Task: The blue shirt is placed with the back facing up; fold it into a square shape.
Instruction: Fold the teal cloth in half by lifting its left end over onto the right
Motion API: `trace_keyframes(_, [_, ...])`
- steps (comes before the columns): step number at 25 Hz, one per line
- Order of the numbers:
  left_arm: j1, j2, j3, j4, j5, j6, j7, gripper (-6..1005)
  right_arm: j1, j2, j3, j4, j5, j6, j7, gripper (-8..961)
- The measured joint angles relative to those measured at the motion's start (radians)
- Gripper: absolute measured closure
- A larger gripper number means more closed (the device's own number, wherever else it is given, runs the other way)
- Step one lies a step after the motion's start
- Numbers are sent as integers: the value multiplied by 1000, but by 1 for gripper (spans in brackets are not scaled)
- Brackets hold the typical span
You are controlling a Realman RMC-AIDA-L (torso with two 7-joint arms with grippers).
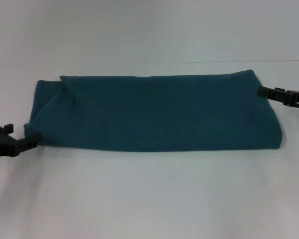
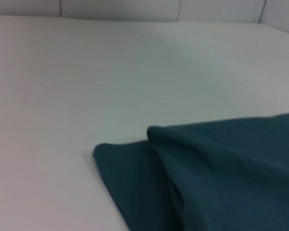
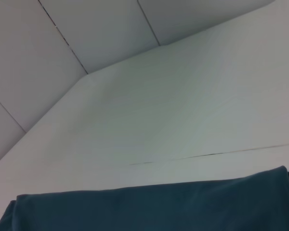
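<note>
Much of both arms is cut off: the black left gripper (image 1: 32, 142) enters only at the lower left edge of the head view, its tips touching the near-left corner of the large plain dark teal-blue knit shirt (image 1: 154, 113); whether those tips are clenched on the cloth or merely resting against it I cannot tell, since the tip and the cloth's edge run together; the black right gripper (image 1: 261, 91) comes in from the right edge, a little above mid-frame, its tip at the shirt's right edge near the far corner, and again I cannot tell whether it is pinching the fabric; neither wrist view shows any fingers at all.

The shirt lies across the middle of the head view on the plain white table (image 1: 149, 199), folded into a long, wide band, its near edge straight, its left end showing a smaller flap tucked beneath a diagonal crease.

The left wrist view gives what the head view blurs: the shirt (image 2: 221, 178) fills the lower right of that frame, and two layers are plain, an upper fold lying over a flatter corner pointing toward the frame's centre-left; the right wrist view shows the shirt (image 3: 149, 207) as a strip along the bottom, and above it a thin dark seam (image 3: 216, 155) in the table surface.
</note>
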Motion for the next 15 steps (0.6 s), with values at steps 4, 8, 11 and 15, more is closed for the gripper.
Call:
trace_keyframes(4, [-8, 0, 8, -20, 8, 2, 21, 127, -1, 0, 4, 2, 0, -1, 0, 241])
trace_keyframes(8, [-19, 0, 15, -42, 15, -8, 48, 127, -2, 1, 0, 3, 0, -1, 0, 241])
trace_keyframes(11, [-25, 0, 15, -51, 16, -20, 59, 127, -1, 1, -1, 4, 0, -1, 1, 241])
trace_keyframes(15, [-28, 1, 24, -53, 16, -42, 59, 126, -4, 1, -1, 5, 0, -1, 3, 241])
